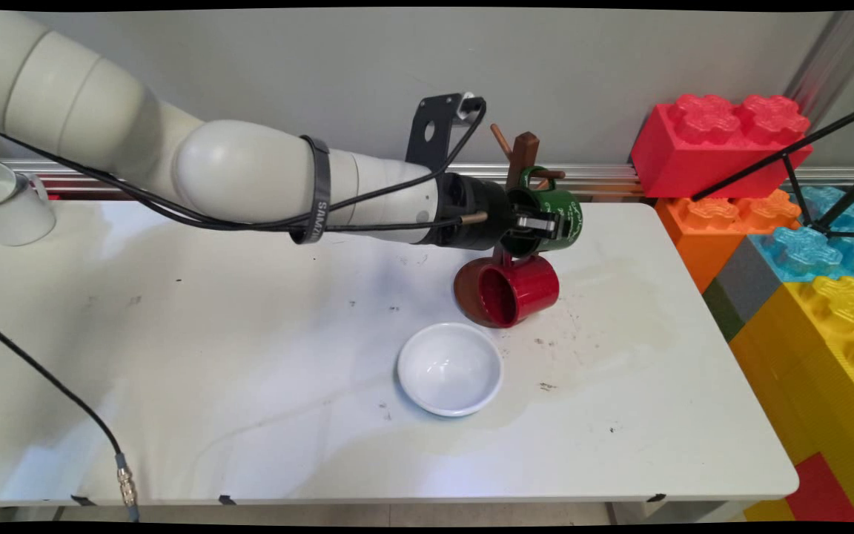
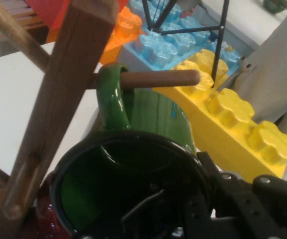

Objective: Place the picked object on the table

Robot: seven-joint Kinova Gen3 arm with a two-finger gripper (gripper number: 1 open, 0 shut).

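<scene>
A white mug [image 1: 8, 202] is sitting at the desk's [image 1: 249, 415] far left corner, well apart from everything else. Moving right, the white arm is reaching low across the far side of the desk, black cables trailing beneath it. A white bowl [image 1: 450, 368] is resting upright near the desk's middle, toward the near edge, with bare desk open all around it. Just beyond it, a red mug [image 1: 516, 291] is hanging on its side, mouth facing the bowl, low on a brown wooden mug tree [image 1: 522, 152] that is standing near the far edge. Above the red mug, the tool [image 1: 542, 224] is gripping the rim of a green mug [image 1: 554, 211], one finger inside the cup and one outside. In the hand view the green mug's [image 2: 153, 117] handle is looped over a wooden peg [image 2: 158, 78], so the peg seems to be carrying it while the tool is clamping its wall. Room here is tight: the tree's post and the red mug are just beside the tool. Past the desk's right edge, large red, orange, blue and yellow toy bricks [image 1: 827, 311] are stacking up, closing off that side
</scene>
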